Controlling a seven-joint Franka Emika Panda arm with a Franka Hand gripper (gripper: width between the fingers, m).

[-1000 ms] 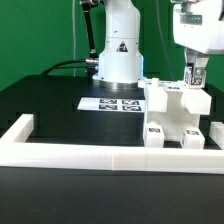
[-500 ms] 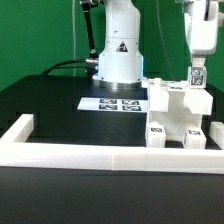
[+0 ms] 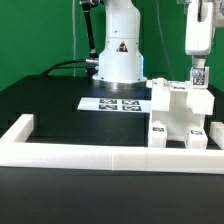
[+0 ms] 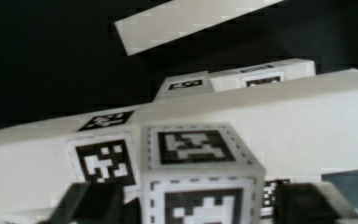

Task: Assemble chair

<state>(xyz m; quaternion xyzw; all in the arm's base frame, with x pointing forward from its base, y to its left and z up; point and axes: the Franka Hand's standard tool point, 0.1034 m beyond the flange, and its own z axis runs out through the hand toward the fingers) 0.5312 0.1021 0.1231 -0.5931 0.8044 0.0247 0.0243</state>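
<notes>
Gripper (image 3: 198, 84) over chair (image 3: 176, 118) edge (rail (image 3: 100, 160) near).

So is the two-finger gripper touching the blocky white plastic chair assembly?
Cannot tell. Exterior view puts the gripper right atop the chair assembly; neither view shows contact or a gap plainly.

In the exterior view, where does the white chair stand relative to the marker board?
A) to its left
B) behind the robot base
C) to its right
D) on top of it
C: the chair stands at the exterior view's right of the marker board, on the black table.
</notes>
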